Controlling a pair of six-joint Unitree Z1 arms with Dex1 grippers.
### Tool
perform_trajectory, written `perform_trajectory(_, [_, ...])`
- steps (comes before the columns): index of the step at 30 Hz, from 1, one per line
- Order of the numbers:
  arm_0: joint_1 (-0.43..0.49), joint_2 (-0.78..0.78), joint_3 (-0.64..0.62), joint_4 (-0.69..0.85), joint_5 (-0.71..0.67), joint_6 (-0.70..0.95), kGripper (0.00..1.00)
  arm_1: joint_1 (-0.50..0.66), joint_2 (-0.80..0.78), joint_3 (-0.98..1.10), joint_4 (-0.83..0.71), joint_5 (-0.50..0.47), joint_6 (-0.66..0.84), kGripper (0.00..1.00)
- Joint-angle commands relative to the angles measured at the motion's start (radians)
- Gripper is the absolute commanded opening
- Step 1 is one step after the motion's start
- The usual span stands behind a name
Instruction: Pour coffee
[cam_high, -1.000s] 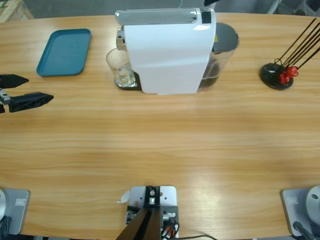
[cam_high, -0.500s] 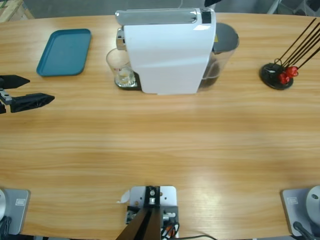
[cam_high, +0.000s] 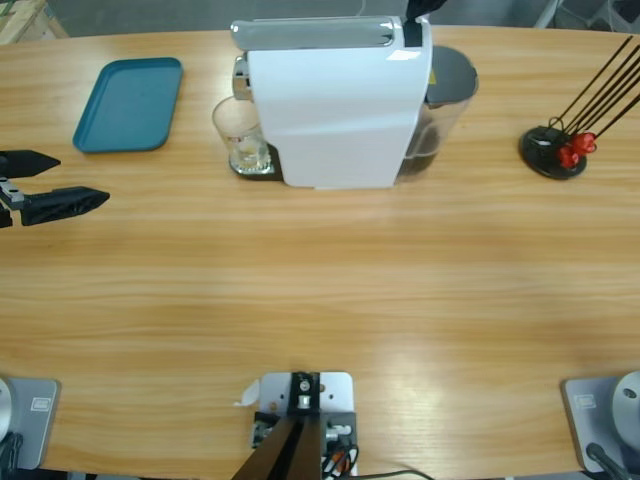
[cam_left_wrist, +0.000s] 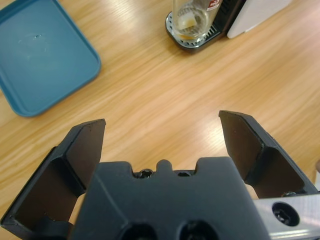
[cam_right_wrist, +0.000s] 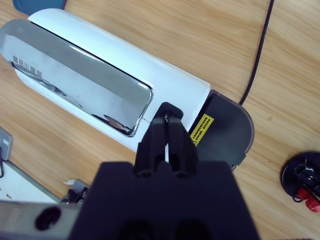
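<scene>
White coffee machine (cam_high: 335, 115), teal tray (cam_high: 128, 104), clear glass (cam_left_wrist: 189, 22), red capsules (cam_high: 573, 150).

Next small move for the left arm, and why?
Probably ease the open left gripper forward toward the small clear drinking glass on the white coffee machine's drip tray. The glass holds no coffee yet, nothing lies between, and the shut right gripper is at the machine's top.

The coffee machine (cam_high: 335, 105) stands at the table's (cam_high: 320, 290) far centre. The glass (cam_high: 240, 135) sits at its left. The tray (cam_high: 130, 104) lies far left; the capsule holder (cam_high: 553, 152) far right.
</scene>
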Motion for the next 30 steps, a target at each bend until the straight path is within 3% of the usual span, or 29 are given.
perform_trajectory(1, [-0.011,0.023,0.036,0.007,-0.007,-0.002,0.996,0.033,-0.052,-0.099,-0.003,-0.064,-0.074,0.846])
perform_trajectory(2, [-0.013,0.025,0.036,0.006,-0.007,-0.002,0.996,0.038,-0.075,-0.121,-0.003,-0.065,-0.075,0.969])
perform_trajectory(3, [-0.013,0.025,0.037,0.005,-0.007,-0.001,0.996,0.045,-0.095,-0.132,-0.003,-0.067,-0.074,1.000])
perform_trajectory(10, [-0.016,0.025,0.044,0.005,-0.005,-0.002,0.996,0.072,-0.215,0.022,-0.010,-0.050,-0.026,1.000])
perform_trajectory(18, [-0.018,0.038,0.050,0.003,-0.006,-0.002,0.996,0.072,-0.379,0.334,-0.186,0.048,-0.012,1.000])
perform_trajectory(23, [-0.020,-0.001,0.052,0.006,-0.009,-0.002,0.991,0.072,-0.516,0.603,-0.411,0.167,-0.015,1.000])
perform_trajectory(30, [-0.019,-0.044,-0.049,0.150,-0.025,-0.035,0.996,0.075,-0.652,0.854,-0.498,0.115,-0.040,1.000])
